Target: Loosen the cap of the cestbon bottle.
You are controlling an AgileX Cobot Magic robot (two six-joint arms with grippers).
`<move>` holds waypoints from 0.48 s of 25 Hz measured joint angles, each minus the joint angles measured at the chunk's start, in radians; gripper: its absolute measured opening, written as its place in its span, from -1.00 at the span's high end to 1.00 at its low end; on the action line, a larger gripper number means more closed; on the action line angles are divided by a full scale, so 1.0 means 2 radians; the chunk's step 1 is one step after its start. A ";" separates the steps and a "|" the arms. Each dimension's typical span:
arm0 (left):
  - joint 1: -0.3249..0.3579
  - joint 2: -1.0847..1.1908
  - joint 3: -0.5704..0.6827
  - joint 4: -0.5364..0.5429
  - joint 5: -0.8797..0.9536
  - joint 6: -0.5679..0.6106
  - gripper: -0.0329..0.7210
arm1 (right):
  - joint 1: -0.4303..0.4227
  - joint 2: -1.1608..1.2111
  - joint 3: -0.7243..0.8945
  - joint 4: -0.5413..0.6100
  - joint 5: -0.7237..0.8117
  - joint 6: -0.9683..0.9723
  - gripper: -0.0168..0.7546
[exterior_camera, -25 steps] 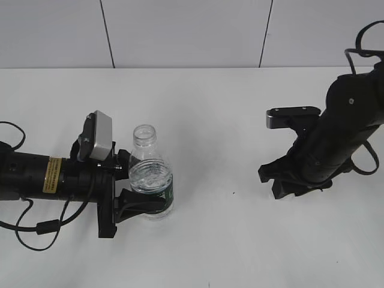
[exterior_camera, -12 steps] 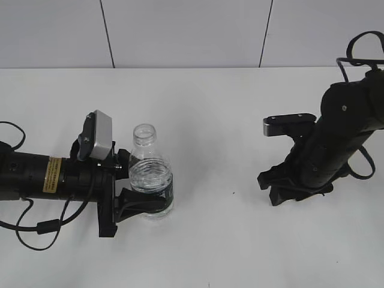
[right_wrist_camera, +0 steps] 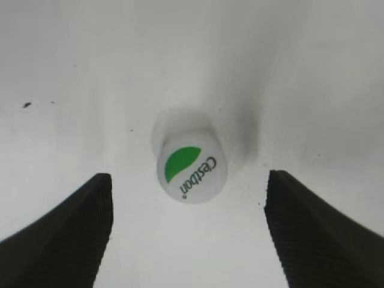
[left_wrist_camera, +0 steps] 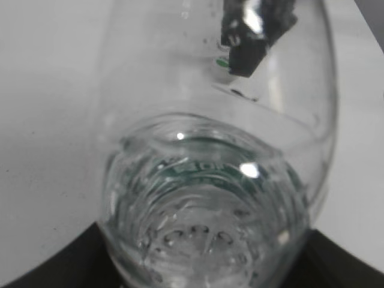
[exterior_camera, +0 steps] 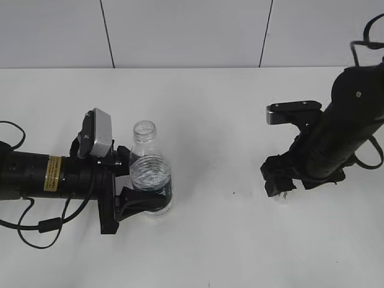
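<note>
Left jaws (exterior_camera: 139, 187) clamp the cestbon bottle (exterior_camera: 149, 177); right jaws (right_wrist_camera: 192, 225), spread wide, straddle the freestanding cap (right_wrist_camera: 191, 170).

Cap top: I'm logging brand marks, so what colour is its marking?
White cap with a green half-circle and dark lettering, clearest in the right wrist view.

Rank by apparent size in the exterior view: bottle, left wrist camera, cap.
1. Bottle, largest.
2. Left wrist camera, clearly smaller.
3. Cap, only a white sliver under the right gripper, mostly hidden, so its rank is unsure.

white table (exterior_camera: 210, 240); pale panelled wall (exterior_camera: 180, 30)
</note>
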 joint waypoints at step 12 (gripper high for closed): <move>0.009 0.000 0.000 0.033 -0.013 0.000 -0.63 | 0.000 -0.098 0.000 0.000 0.041 -0.007 -0.58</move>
